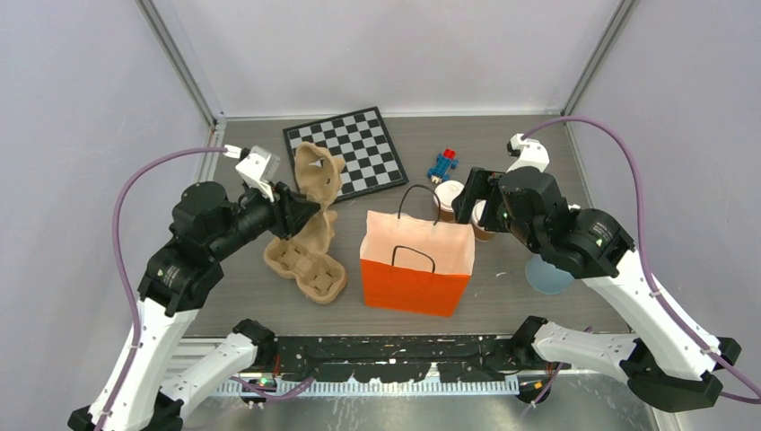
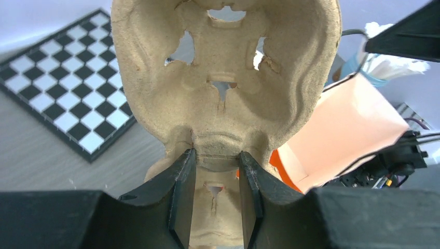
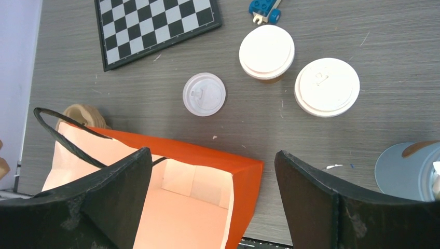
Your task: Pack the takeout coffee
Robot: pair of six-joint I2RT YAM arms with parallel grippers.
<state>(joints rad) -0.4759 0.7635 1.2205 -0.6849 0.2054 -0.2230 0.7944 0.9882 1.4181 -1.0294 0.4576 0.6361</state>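
Note:
Two kraft cups with white lids (image 3: 266, 52) (image 3: 327, 86) stand on the table behind the orange paper bag (image 3: 176, 192); a smaller white lid (image 3: 204, 94) lies left of them. In the top view both cups show beside my right gripper (image 1: 467, 199), which hovers open and empty over the bag's far right corner (image 3: 212, 155). My left gripper (image 1: 303, 211) is shut on a tan pulp cup tray (image 2: 223, 78), holding it upright (image 2: 217, 155) while a second tray (image 1: 305, 265) rests on the table.
A chessboard (image 1: 345, 151) lies at the back left. A blue toy (image 1: 442, 164) lies behind the cups. A pale blue tumbler (image 1: 547, 274) stands right of the bag (image 1: 417, 260), under my right arm.

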